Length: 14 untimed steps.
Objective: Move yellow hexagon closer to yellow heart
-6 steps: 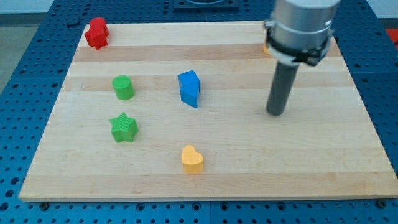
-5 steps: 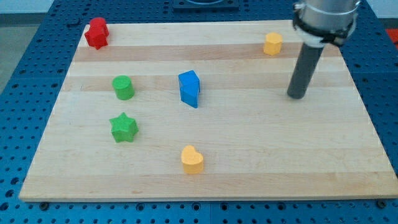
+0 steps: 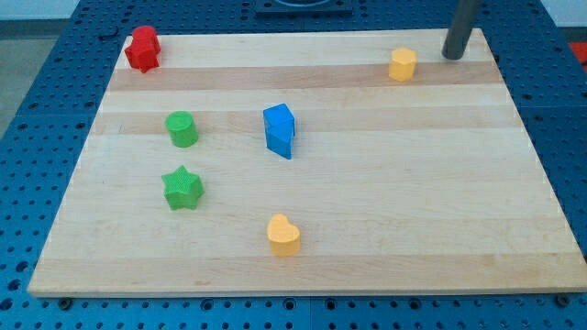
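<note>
The yellow hexagon [image 3: 402, 64] sits near the view's top right of the wooden board [image 3: 413, 211]. The yellow heart [image 3: 283, 235] lies near the view's bottom centre, far from the hexagon. My tip [image 3: 453, 56] rests near the board's top right corner, just to the right of the yellow hexagon and a little above it, with a small gap between them. Only the lower part of the rod shows.
A blue block [image 3: 280, 131] stands mid-board between hexagon and heart. A green cylinder [image 3: 182, 128] and a green star [image 3: 182, 188] are at the view's left. A red block [image 3: 143, 49] is at the top left corner.
My tip has moved from mid-right of the board up and right to the top right corner, past the yellow hexagon. No block has moved.
</note>
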Tool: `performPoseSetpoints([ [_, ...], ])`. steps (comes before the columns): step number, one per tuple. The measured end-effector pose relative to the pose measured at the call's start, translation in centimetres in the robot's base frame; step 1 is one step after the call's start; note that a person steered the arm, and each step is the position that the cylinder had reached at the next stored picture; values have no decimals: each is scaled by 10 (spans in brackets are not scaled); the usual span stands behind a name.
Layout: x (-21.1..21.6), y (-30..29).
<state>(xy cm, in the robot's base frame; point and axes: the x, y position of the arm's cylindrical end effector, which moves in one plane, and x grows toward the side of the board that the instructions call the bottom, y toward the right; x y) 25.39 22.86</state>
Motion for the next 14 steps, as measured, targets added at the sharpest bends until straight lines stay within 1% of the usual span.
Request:
performPoseSetpoints([
  [1,-2,-10],
  [2,-14,-24],
  [3,-16,-43],
  [4,-16,-48],
  [5,-5,-58],
  [6,16,-66],
  [8,54,-101],
  [9,45,-107],
  [10,36,-129],
  [11,42,-154],
  [13,88,-155],
  [14,94,-154],
])
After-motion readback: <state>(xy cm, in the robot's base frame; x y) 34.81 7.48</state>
